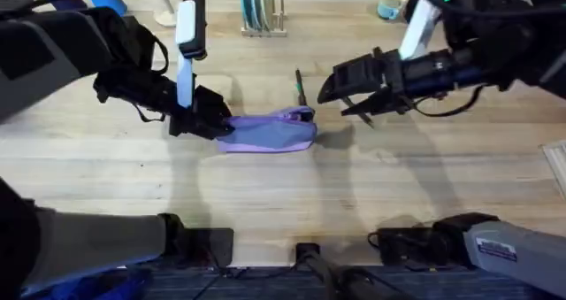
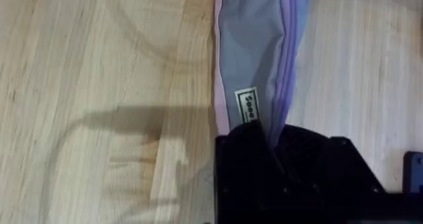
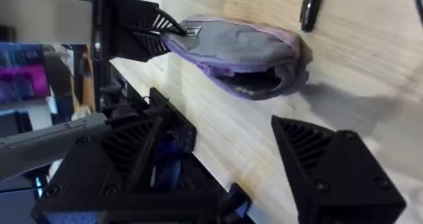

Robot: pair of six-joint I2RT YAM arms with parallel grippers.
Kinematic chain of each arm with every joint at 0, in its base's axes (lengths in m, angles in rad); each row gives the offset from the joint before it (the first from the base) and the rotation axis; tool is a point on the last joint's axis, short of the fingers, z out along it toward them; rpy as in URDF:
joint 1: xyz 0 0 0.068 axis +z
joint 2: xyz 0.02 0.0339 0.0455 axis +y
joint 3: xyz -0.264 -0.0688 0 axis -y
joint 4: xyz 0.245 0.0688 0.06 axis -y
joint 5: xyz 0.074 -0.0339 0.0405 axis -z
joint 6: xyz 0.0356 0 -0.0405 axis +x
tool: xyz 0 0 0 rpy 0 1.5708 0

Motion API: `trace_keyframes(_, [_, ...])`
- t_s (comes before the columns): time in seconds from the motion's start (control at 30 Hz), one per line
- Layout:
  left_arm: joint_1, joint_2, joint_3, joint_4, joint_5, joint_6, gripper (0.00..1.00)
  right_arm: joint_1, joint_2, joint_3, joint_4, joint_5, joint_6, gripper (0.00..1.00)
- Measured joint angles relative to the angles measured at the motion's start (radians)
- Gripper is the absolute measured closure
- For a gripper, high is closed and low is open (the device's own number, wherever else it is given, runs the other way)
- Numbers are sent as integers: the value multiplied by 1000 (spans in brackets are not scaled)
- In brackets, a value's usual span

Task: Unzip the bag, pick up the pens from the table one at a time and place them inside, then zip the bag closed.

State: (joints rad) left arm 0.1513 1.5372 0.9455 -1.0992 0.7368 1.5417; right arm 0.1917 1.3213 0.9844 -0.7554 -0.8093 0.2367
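Left gripper (image 1: 215, 123): fingers clenched on the bag's (image 1: 270, 134) left end, pinching the fabric beside its label; likely an anchor so the pouch stays put while it is loaded.

Right gripper (image 1: 364, 108): fingers (image 3: 330, 164) spread, grasping nothing, hovering near the bag's right end, above the table (image 1: 283, 194).

Bag: lies flat at mid-table, mouth gaping toward the right gripper in the right wrist view; unzipping judged done.

Pens (image 1: 300, 86): two dark sticks, one lying just behind the bag's open end, apart from it, the other under the right gripper. Probably next to be fetched.
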Motion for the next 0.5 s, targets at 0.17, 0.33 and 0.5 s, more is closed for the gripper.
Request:
trace_keyframes(0.17, [0,0,0,0,0,0,958,21,73,0,42,0,-5,5])
trace_keyframes(0.33, [0,0,0,0,0,0,958,62,155,0,57,0,2,5])
trace_keyframes(0.5, [0,0,0,0,0,0,958,117,180,0,153,-3,41,5])
